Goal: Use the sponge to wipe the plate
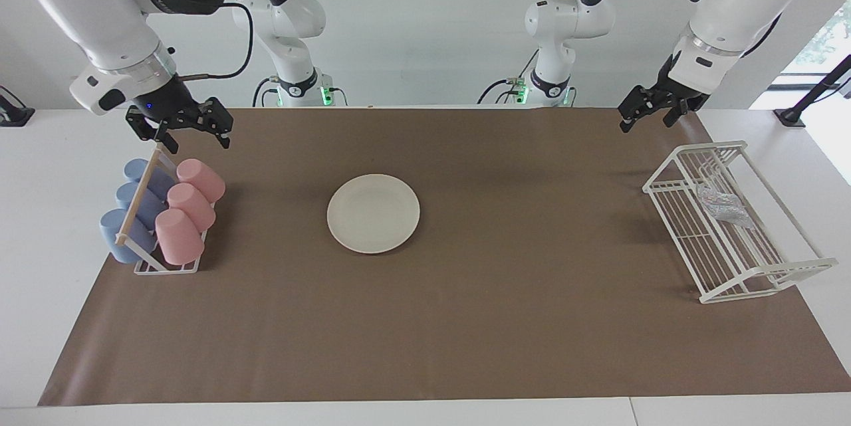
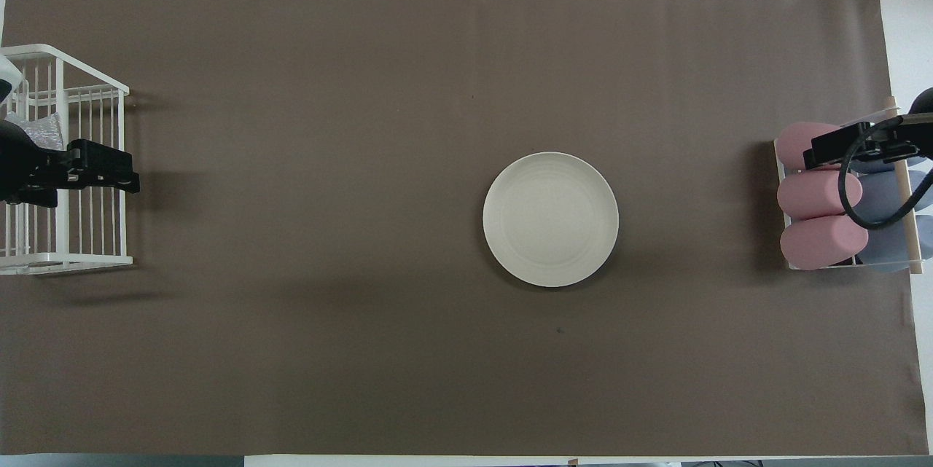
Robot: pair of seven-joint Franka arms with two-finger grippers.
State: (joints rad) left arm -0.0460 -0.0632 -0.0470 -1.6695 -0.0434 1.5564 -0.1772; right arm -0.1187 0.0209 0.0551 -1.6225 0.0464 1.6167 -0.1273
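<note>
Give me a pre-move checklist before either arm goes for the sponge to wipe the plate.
1. Sponge reachable: ok. It lies in the white wire rack at the left arm's end of the table, nothing on top of it.
2. Left gripper free: ok. Open, holding nothing, raised beside the rack's end nearer the robots.
3. Right gripper free: ok. Open, empty, raised over the cup rack.
4. Plate ready: ok. Flat on the brown mat, mid-table, nothing on it.
5. Path from rack to plate: ok. Only bare mat lies between them.
6. Plate needs steadying while wiped: cannot tell.
</note>
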